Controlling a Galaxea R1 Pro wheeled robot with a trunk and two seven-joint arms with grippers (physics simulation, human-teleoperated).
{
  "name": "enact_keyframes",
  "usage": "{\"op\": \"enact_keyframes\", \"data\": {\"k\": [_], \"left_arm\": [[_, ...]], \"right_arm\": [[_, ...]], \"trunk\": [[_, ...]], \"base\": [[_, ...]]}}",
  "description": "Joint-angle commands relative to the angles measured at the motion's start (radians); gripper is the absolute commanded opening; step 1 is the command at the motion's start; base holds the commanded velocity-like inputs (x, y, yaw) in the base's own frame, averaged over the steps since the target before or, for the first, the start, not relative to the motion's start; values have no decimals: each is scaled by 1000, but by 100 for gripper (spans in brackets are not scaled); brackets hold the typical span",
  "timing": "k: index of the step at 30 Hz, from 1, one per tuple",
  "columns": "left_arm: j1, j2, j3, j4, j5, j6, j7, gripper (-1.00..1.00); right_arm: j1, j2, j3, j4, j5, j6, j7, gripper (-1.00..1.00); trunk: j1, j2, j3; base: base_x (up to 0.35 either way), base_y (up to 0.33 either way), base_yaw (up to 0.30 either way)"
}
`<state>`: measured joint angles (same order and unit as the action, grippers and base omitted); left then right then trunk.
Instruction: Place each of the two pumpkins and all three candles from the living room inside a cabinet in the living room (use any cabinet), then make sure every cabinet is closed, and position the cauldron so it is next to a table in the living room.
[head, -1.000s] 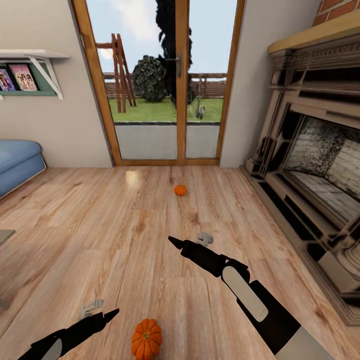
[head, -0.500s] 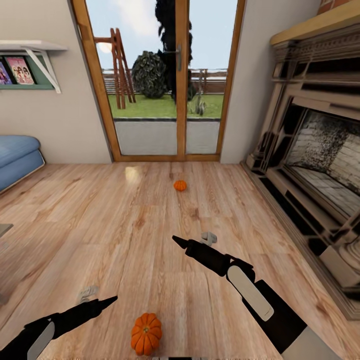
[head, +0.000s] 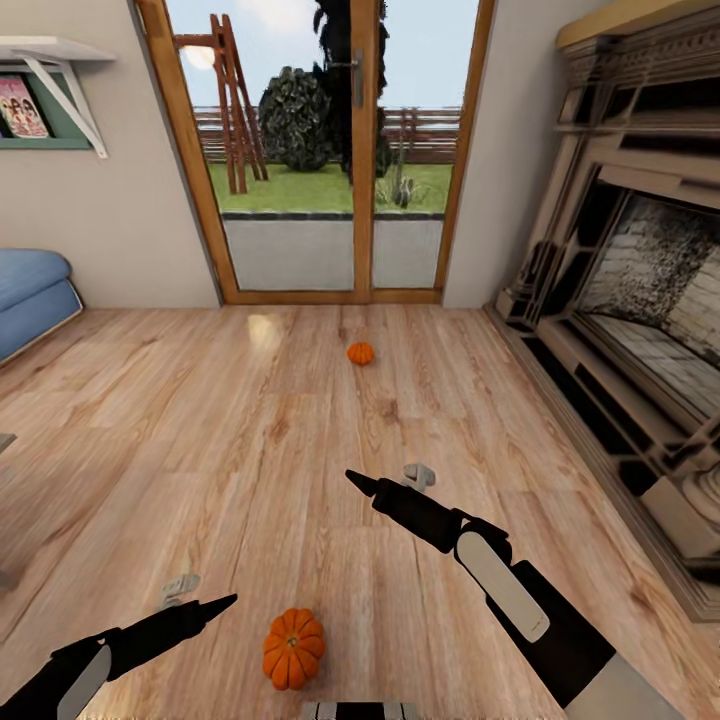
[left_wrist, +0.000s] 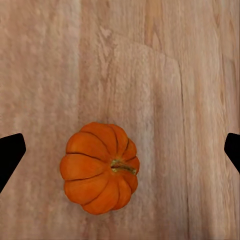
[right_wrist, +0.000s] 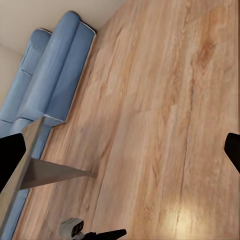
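Under my left gripper (left_wrist: 120, 150) the jaws are spread wide with nothing in them, and the near pumpkin (left_wrist: 99, 167) sits on the floor (left_wrist: 165, 75) between the fingertips, stem sideways. Right gripper (right_wrist: 120, 150) is wide and empty too, aimed elsewhere. Far pumpkin (head: 360, 353) waits by the door, so left's closer.

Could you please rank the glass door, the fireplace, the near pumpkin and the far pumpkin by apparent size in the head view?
1. Glass door and fireplace: too alike to rank.
2. Near pumpkin.
3. Far pumpkin, though distance shrinks it.
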<state>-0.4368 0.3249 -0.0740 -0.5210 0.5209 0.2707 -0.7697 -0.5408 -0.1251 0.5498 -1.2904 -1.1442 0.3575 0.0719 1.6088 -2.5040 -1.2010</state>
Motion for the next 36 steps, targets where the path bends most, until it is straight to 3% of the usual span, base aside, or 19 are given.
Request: {"op": "enact_keyframes", "data": {"k": [1, 26, 28, 32, 36], "left_arm": [[0, 1, -5, -1, 11, 9, 0, 100], [0, 0, -5, -1, 10, 2, 4, 100], [0, -1, -6, -1, 10, 1, 15, 100], [0, -7, -6, 0, 9, 1, 108, 100], [0, -42, -14, 1, 7, 0, 158, 100]], "right_arm": [[-1, -1, 1, 0, -5, 1, 1, 100], [-1, -1, 1, -4, -5, -2, 3, 100], [-1, -1, 1, -4, -5, -2, 3, 100], [-1, -1, 1, -4, -5, -2, 3, 100], [-1, -1, 1, -4, -6, -2, 3, 100]], "trunk": [[0, -1, -5], [11, -6, -101], [12, -7, -109], [14, -8, -125], [16, -9, -140]], "base": [[0, 0, 0], [0, 0, 0], [0, 0, 0], [0, 0, 0], [0, 0, 0]]}}
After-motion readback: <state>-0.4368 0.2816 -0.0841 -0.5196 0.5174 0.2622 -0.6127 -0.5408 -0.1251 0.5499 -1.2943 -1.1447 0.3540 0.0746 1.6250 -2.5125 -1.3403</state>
